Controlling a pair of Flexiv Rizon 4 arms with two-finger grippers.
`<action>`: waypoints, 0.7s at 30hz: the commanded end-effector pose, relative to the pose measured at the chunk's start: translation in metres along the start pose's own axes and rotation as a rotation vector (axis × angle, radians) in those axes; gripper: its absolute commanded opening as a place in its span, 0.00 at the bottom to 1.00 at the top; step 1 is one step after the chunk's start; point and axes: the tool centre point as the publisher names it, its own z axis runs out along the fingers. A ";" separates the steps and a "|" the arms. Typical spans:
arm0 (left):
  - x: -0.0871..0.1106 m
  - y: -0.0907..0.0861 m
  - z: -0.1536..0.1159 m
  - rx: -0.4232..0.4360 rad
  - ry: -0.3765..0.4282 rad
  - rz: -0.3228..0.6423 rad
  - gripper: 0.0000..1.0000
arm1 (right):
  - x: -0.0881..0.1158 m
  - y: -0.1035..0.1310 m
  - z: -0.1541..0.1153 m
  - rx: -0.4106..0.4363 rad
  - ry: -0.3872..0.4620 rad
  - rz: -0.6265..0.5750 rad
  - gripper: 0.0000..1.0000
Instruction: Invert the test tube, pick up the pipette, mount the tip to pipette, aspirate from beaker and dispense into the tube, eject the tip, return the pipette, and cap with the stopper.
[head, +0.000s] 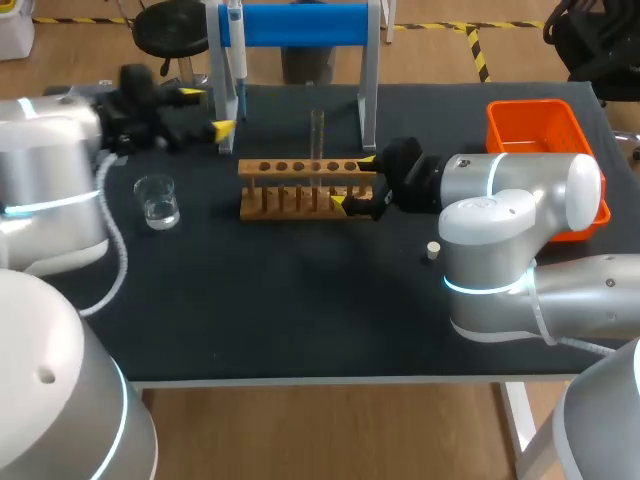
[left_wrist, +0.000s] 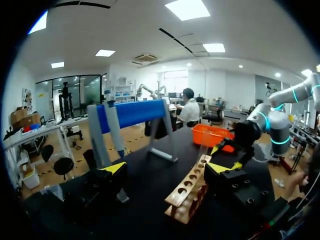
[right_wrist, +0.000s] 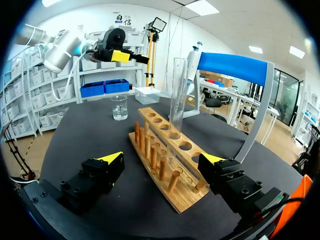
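**Both grippers wide open, the tube stands in the rack**

The right gripper (head: 352, 182) is open wide and holds nothing. Its two yellow tips sit one on each side of the right end of the wooden rack (head: 300, 190). In the right wrist view, the rack (right_wrist: 165, 150) runs out ahead between the spread fingers (right_wrist: 112, 159). There is a gap on both sides, so they do not seem to touch it.

The test tube (head: 317, 135) is a tall, thin tube of clear glass. It stands straight up in one hole of the rack, with empty holes on both sides of it. In the right wrist view, the test tube (right_wrist: 177, 100) rises just ahead of the gripper.

The left gripper (head: 207, 112) is open wide too, and it holds nothing. It hangs at about 10 o'clock from the rack, well apart from it and close to the left leg of the stand (head: 300, 25). The stand has a blue bar on top. The pipette (head: 235, 40) hangs on it, at 11 o'clock from the rack.

Seen from above, the glass beaker (head: 157, 200) stands at 9 o'clock from the rack, with a little clear water in it. The small pale stopper (head: 432, 250) lies at about 4 o'clock. The orange bin (head: 535, 130) sits at 2 o'clock, at the table's far right.
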 end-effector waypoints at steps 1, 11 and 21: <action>-0.009 0.011 -0.069 -0.025 -0.363 -0.056 1.00 | -0.001 0.001 -0.001 0.003 0.004 0.000 1.00; -0.069 0.049 -0.113 -0.179 -0.642 -0.193 1.00 | -0.001 0.001 -0.001 0.003 0.004 0.000 1.00; -0.118 0.070 -0.108 -0.259 -0.664 -0.239 1.00 | -0.001 0.001 -0.001 0.003 0.004 0.000 1.00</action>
